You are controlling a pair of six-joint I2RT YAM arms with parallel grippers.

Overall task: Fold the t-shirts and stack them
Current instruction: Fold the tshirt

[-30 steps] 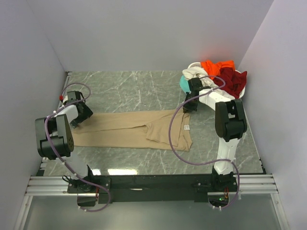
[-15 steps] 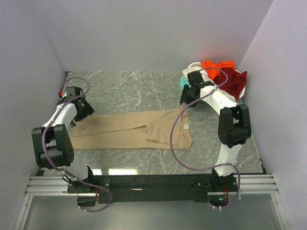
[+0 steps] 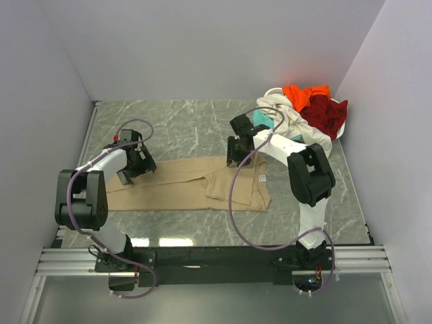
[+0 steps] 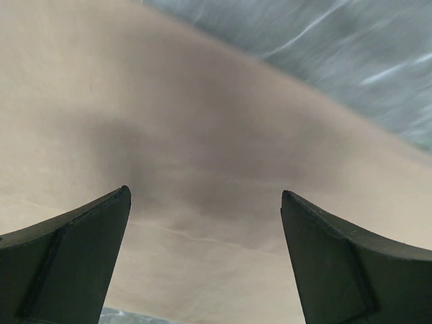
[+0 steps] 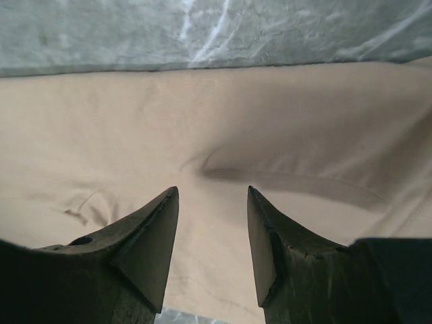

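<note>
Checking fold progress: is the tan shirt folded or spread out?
Partly folded: the tan t-shirt lies as a long narrow strip, with a layer doubled over at one end. It is not yet a compact fold.

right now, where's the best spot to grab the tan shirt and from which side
Pinch the tan shirt along its far long edge, coming straight down from above. It lies flat as a thin strip, so only an edge gives something to pinch; the open left end effector and right end effector hover over it.

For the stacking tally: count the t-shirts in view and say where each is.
5. The tan t-shirt laid out centrally; cream-white t-shirt, orange t-shirt, dark red t-shirt and teal t-shirt bunched in a heap at the far right corner. Others may be hidden in it.
</note>
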